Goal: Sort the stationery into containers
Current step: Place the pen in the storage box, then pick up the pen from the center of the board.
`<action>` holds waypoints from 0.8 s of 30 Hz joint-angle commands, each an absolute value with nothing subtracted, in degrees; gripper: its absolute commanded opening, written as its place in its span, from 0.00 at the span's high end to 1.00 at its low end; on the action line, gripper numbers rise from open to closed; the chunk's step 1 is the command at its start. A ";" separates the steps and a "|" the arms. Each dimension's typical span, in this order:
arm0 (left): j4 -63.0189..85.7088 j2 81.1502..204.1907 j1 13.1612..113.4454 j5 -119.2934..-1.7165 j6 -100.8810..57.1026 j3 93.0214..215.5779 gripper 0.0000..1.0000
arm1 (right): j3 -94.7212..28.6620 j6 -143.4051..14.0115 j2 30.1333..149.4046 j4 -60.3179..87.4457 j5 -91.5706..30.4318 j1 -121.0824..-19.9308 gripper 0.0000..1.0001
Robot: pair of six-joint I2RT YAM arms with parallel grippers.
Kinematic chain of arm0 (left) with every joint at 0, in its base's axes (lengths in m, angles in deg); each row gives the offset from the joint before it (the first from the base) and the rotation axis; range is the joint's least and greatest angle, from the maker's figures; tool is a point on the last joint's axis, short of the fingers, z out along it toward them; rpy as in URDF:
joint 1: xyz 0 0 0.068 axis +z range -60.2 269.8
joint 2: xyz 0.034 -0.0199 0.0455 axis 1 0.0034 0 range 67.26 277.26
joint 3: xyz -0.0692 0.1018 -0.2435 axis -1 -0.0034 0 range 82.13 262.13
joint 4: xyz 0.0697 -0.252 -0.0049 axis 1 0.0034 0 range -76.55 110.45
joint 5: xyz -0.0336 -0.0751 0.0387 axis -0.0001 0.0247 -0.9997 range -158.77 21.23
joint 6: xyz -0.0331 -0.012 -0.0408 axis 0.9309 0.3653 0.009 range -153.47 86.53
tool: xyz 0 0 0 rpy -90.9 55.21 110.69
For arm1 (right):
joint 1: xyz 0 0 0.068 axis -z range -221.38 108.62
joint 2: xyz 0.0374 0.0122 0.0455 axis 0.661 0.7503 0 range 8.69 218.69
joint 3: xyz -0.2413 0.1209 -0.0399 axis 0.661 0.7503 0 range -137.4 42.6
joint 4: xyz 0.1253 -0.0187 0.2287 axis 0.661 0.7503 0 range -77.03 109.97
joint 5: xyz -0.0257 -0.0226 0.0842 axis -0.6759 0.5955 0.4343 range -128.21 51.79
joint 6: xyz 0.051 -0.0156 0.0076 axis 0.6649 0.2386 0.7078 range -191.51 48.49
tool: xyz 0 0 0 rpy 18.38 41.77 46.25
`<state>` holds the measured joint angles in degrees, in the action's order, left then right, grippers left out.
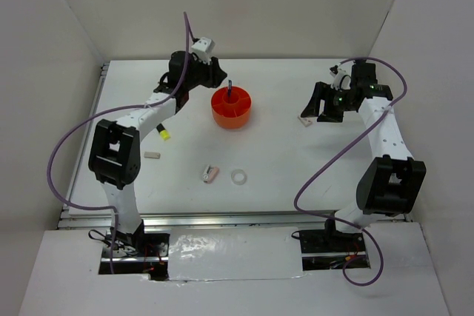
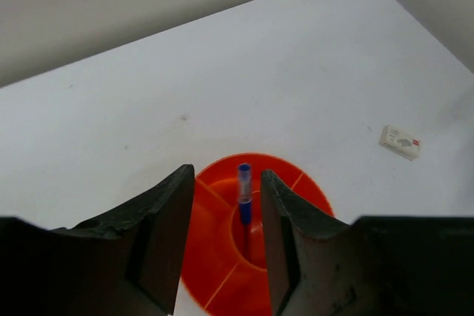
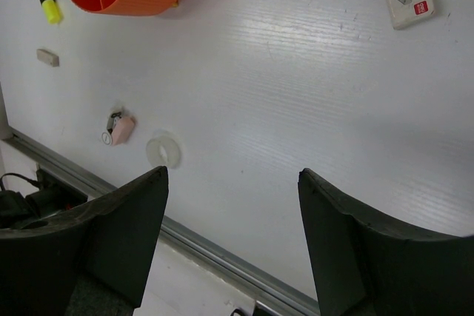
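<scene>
The round orange organizer (image 1: 232, 109) stands at the table's middle back. A thin blue pen (image 1: 230, 92) stands upright in its central cup. My left gripper (image 1: 216, 72) hovers just behind and above the organizer, open and empty. In the left wrist view the pen (image 2: 244, 190) shows in the gap between the fingers (image 2: 172, 212), touching neither, over the organizer (image 2: 222, 249). My right gripper (image 1: 323, 106) is open wide and empty at the right back, above a white staple box (image 1: 304, 119). A red pen is not in view.
A black-and-yellow highlighter (image 1: 163, 133) and a white eraser (image 1: 152, 155) lie at the left. A pink-white piece (image 1: 210, 174) and a white tape ring (image 1: 238, 176) lie near the front middle; both show in the right wrist view, piece (image 3: 120, 129) and ring (image 3: 163, 151).
</scene>
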<state>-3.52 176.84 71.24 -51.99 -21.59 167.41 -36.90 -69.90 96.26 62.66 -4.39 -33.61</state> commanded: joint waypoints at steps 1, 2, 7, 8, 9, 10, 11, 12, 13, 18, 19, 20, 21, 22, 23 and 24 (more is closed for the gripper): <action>5.23 172.12 74.15 -62.85 -16.87 173.34 0.49 | -37.82 -70.37 95.70 61.58 -3.49 -33.29 0.23; 6.93 172.20 76.07 -65.92 -14.68 173.80 0.49 | -37.55 -70.28 95.61 61.40 -3.41 -33.29 0.23; 22.75 179.05 79.42 -84.67 -10.28 184.07 0.44 | -37.03 -69.93 96.40 61.31 -3.32 -33.29 0.23; 23.90 180.11 80.13 -84.41 -9.22 186.26 0.42 | -37.02 -69.84 96.49 61.22 -3.32 -33.29 0.23; 24.60 181.77 81.61 -84.32 -6.60 186.72 0.41 | -37.11 -69.58 96.75 61.22 -3.40 -33.29 0.23; 24.70 182.48 82.32 -84.24 -5.53 186.98 0.40 | -37.20 -69.49 96.93 61.22 -3.41 -33.38 0.23; 24.70 183.88 82.85 -84.58 -4.30 187.51 0.39 | -37.37 -69.32 97.28 61.31 -3.41 -33.38 0.23; 25.31 184.85 83.73 -84.67 -2.20 188.12 0.39 | -37.64 -69.23 97.37 61.40 -3.41 -33.38 0.24; 26.01 185.91 84.17 -84.85 -1.57 190.30 0.39 | -37.73 -69.14 97.54 61.31 -3.67 -33.29 0.24; 28.74 193.91 83.04 -92.04 -3.23 197.09 0.35 | -37.99 -68.96 98.69 61.57 -4.20 -33.38 0.24; 28.39 194.52 82.77 -92.93 -3.76 197.44 0.34 | -37.99 -68.96 98.95 61.75 -4.20 -33.47 0.24; 27.61 195.75 82.51 -93.81 -4.28 197.62 0.33 | -37.99 -68.88 99.13 61.75 -4.28 -33.47 0.25; 27.69 196.72 82.07 -95.82 -4.55 198.14 0.33 | -37.90 -68.87 99.21 61.75 -4.37 -33.56 0.25; 28.30 197.77 81.98 -96.97 -4.55 200.23 0.33 | -37.82 -68.87 99.30 61.57 -4.46 -33.47 0.25; 29.35 199.70 81.89 -97.59 -4.47 201.30 0.33 | -37.64 -68.87 99.30 61.49 -4.63 -33.56 0.25; 29.62 200.59 81.98 -97.86 -4.47 202.09 0.34 | -37.55 -68.87 99.39 61.48 -4.81 -33.56 0.25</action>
<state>29.37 198.99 82.64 -92.89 -4.63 197.33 -36.83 -69.18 99.08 62.64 -4.61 -33.61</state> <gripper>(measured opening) 0.668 0.756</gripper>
